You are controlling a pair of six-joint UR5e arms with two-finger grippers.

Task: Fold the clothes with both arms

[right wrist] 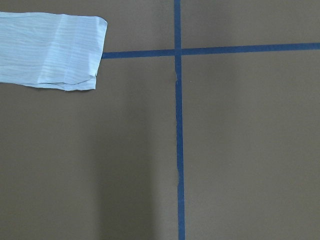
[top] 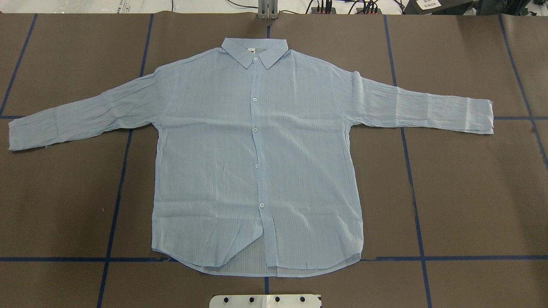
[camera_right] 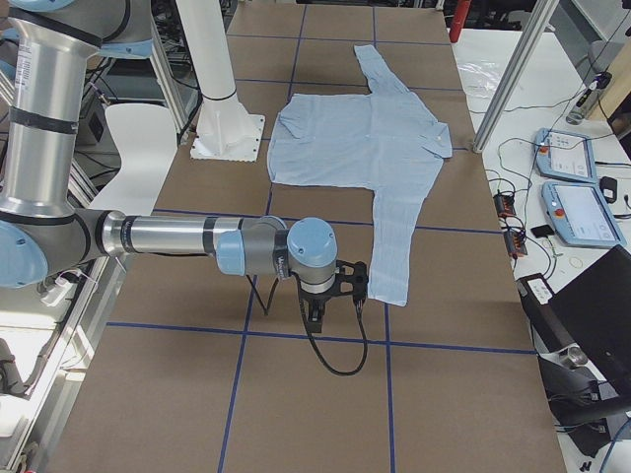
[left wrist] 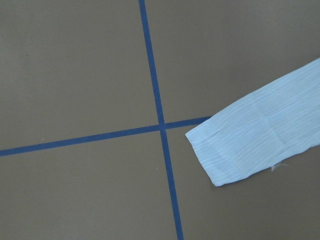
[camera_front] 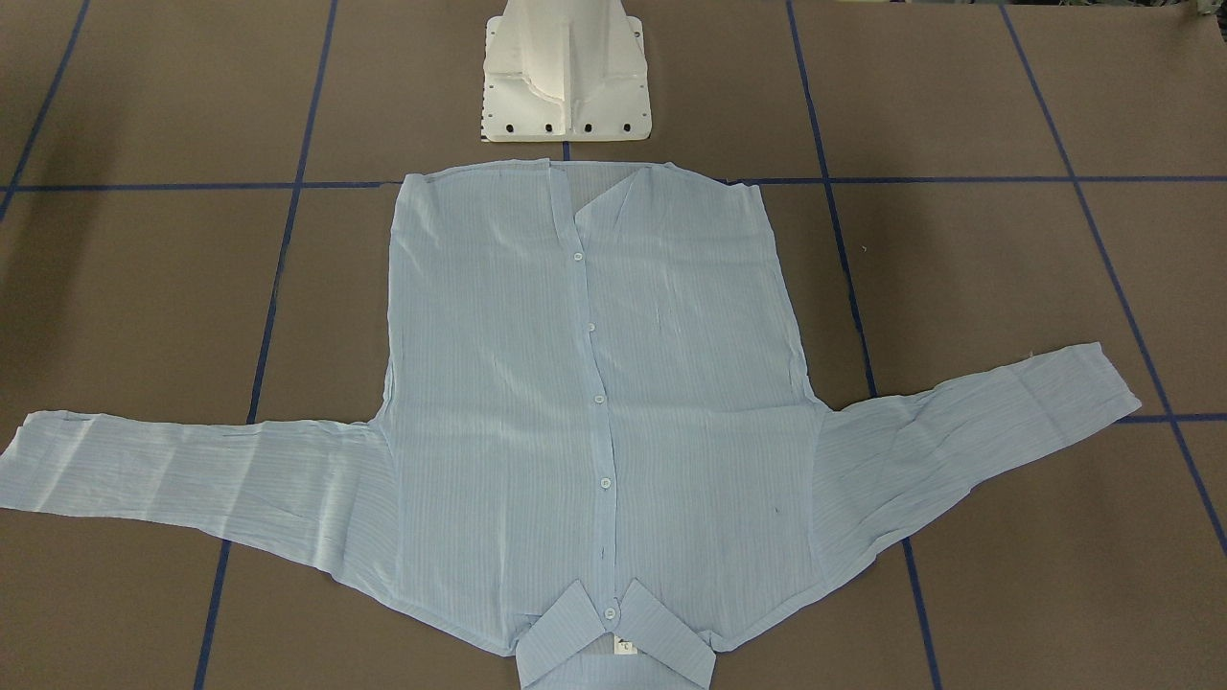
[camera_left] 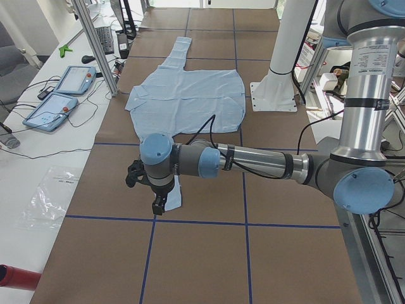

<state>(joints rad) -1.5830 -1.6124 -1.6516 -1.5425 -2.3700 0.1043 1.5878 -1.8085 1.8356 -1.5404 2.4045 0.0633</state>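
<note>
Shirt [top: 257, 162] flat | left tool [camera_left: 158, 206], right tool [camera_right: 316, 311] low by cuffs [left wrist: 225, 155] | grip: none

Light-blue striped shirt [top: 257, 162] flat, front up, buttoned, sleeves spread wide, collar away from robot, one hem corner folded back. Grey left arm [camera_left: 253, 163], right arm [camera_right: 177, 236] stretched low, each near cuff.

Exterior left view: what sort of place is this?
Probably a robotics lab workcell: a brown table gridded with blue tape, teach pendants on a side bench, and an aluminium frame post beside the shirt.
</note>
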